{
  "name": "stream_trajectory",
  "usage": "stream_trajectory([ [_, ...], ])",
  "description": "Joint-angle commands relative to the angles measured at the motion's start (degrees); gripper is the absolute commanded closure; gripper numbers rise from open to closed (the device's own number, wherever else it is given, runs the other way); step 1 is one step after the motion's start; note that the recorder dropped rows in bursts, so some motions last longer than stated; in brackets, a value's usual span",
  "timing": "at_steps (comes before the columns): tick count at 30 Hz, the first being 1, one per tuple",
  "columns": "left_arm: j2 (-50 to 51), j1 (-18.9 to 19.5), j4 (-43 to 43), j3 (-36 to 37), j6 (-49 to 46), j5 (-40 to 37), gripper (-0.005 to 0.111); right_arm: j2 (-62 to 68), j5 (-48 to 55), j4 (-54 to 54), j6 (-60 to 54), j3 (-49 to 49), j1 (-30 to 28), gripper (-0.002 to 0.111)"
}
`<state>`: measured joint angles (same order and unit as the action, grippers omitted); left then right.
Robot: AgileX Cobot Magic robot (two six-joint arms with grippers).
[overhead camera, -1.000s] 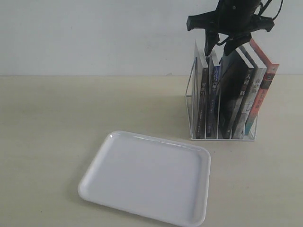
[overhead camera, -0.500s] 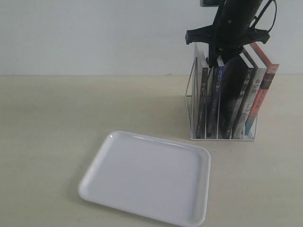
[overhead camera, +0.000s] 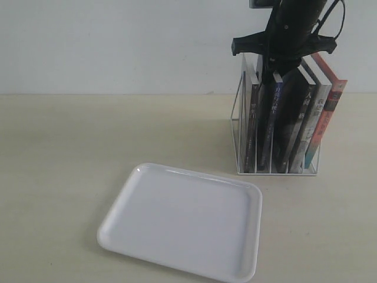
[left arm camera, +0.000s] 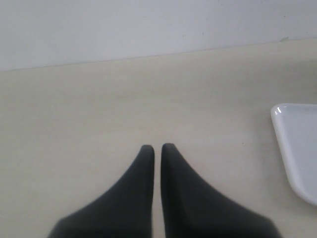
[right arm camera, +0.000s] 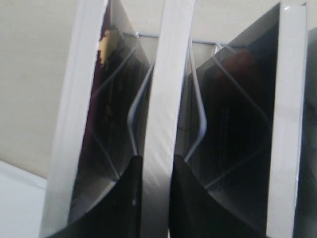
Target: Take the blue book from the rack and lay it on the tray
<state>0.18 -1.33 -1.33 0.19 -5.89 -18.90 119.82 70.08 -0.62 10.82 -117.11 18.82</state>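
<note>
The blue book (overhead camera: 274, 115) stands upright in the white wire rack (overhead camera: 238, 127), second slot from the left, dark blue spine facing out. My right gripper (overhead camera: 272, 69) reaches down from above and is shut on the book's top edge. In the right wrist view its two dark fingers press either side of the blue book's white page edge (right arm camera: 166, 99), gripper (right arm camera: 156, 161). The white tray (overhead camera: 182, 218) lies flat on the table in front of the rack. My left gripper (left arm camera: 157, 147) is shut and holds nothing above bare table, with a tray corner (left arm camera: 297, 148) beside it.
Several other books stand in the rack: a dark one (overhead camera: 252, 124) left of the blue book, and dark, pale and orange-red ones (overhead camera: 327, 118) leaning on the right. Rack wires (right arm camera: 133, 119) run close by the fingers. A white wall stands behind the table.
The right gripper has come down over the blue book and its jaws have closed onto the top edge. The book's top has shifted slightly to the right.
</note>
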Motion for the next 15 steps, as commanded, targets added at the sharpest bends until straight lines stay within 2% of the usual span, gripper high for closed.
stream_trajectory([
  [1, -0.18, 0.11, -0.14, -0.19, -0.13, 0.91, 0.102, -2.31, -0.12, -0.07, -0.22, -0.15, 0.06, 0.108],
  [15, -0.18, 0.11, -0.14, -0.19, -0.13, 0.91, 0.102, -16.03, -0.12, -1.43, -1.26, -0.15, 0.06, 0.108],
])
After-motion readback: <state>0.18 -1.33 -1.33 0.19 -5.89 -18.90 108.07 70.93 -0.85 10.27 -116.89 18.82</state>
